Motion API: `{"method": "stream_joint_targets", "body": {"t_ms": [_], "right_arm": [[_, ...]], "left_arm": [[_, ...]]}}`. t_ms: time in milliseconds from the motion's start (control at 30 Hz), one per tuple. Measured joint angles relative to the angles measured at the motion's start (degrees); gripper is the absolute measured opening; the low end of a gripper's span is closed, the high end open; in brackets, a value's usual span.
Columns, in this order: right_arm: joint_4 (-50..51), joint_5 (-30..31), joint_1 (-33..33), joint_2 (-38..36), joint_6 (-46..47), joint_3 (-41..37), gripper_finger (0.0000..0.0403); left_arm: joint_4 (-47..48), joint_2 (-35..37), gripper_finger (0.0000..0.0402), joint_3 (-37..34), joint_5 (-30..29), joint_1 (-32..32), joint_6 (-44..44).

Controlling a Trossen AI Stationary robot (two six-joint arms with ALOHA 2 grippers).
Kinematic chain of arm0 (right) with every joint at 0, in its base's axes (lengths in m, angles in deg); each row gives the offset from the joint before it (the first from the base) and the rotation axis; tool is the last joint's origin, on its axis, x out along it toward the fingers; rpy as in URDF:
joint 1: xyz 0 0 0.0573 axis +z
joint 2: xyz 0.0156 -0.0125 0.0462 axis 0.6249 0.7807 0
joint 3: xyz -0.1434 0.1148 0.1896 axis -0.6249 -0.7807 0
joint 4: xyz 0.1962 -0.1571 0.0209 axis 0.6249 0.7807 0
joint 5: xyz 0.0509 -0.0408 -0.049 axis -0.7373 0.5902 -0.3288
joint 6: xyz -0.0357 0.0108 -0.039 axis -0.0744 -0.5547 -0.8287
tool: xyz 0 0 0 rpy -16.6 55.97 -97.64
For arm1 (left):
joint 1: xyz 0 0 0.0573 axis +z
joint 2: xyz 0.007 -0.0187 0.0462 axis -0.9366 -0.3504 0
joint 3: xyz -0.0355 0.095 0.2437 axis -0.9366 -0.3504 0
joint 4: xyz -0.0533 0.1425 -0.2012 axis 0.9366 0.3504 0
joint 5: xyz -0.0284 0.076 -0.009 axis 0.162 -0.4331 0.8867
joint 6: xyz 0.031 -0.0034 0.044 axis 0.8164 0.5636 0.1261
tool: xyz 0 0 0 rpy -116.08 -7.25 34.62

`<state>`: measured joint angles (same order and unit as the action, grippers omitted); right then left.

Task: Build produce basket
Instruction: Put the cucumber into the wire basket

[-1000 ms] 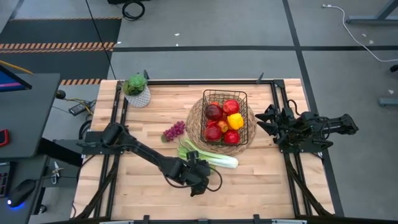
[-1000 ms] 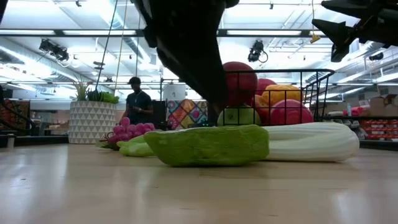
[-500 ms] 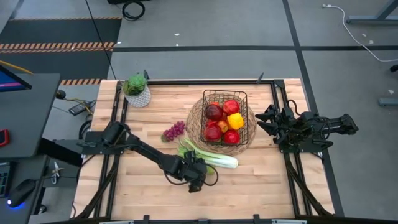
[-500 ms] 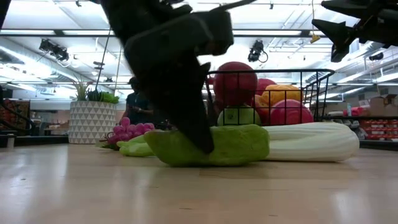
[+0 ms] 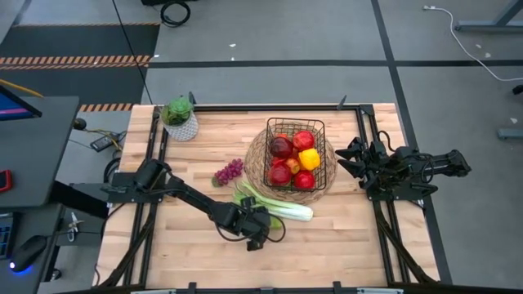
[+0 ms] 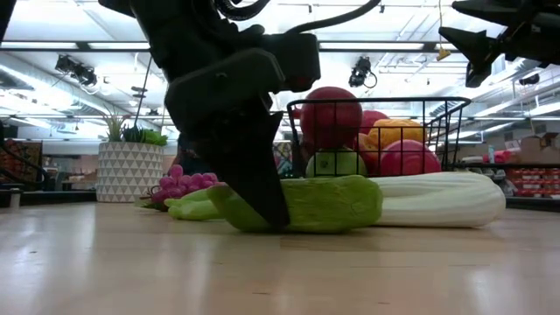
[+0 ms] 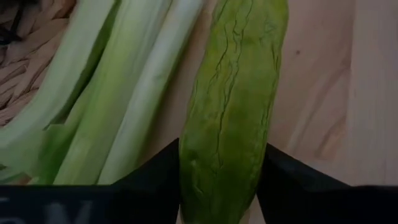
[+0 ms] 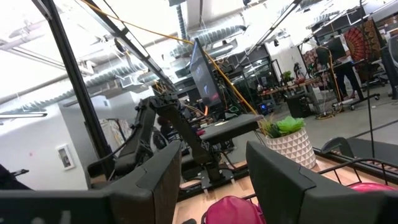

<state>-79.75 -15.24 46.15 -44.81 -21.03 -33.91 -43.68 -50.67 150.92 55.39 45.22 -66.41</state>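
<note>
A green cucumber (image 6: 328,203) lies on the wooden table, just in front of the long pale-green leek (image 5: 279,205). My left gripper (image 5: 257,235) has come down over the cucumber's left end, one finger on each side of it. The black wire basket (image 5: 320,139) stands on a round straw mat (image 5: 255,155) and holds red apples and a yellow pepper. Purple grapes (image 5: 229,171) rest on the table to the left of the mat. My right gripper (image 5: 347,159) hovers open at the table's right edge, holding nothing. My left gripper pinches the cucumber's two long sides (image 7: 186,168) between its two fingers, near the cucumber's left end (image 6: 229,203). The fingers (image 6: 258,188) slant down from above and from the table's left. The cucumber lies flat on the table.
A leafy plant in a white pot (image 5: 180,117) stands at the far left corner. The leek (image 7: 118,93) lies right beside the cucumber, its white end (image 6: 455,199) toward the table's right. Bare wood stretches along the near edge. A person stands in the room behind the table.
My left gripper has come down from above the cucumber until its fingers stand on either side of the cucumber's left end. The cucumber still lies on the table where it was.
</note>
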Motion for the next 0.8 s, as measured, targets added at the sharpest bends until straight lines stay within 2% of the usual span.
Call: {"method": "stream_joint_targets", "body": {"t_ms": [133,267,367,433,533,667,800], "right_arm": [[0.01,0.0,0.0,0.0,0.0,0.0,0.0187],[0.0,-0.02,-0.01,0.0,0.0,0.0,0.0187],[-0.01,-0.02,0.01,0.0,-0.02,0.0,0.0187],[0.0,-0.02,0.0,0.0,0.0,0.0,0.0187],[-0.03,-0.04,-0.01,0.0,0.0,0.0,0.0187],[-0.03,-0.17,0.01,0.0,0.0,0.0,0.0187],[0.0,-0.17,-0.01,0.0,-0.01,0.0,0.0187]], "left_arm": [[0.64,0.65,0.0168,0.91,0.49,0.0,2.66],[1.97,5.21,0.0173,1.3,-0.92,-0.04,5.23],[3.96,9.19,0.0173,1.32,-5.85,-0.8,9.95],[5.71,11.59,0.0173,1.32,-12.5,-2.05,14.82],[6.61,13.2,0.0174,1.36,-24.87,-5.1,25.83],[6.51,13.04,0.0175,1.32,-37.36,-8.61,47.36],[6.13,12.63,0.0176,1.3,-40.04,-8.87,68.12]]}}
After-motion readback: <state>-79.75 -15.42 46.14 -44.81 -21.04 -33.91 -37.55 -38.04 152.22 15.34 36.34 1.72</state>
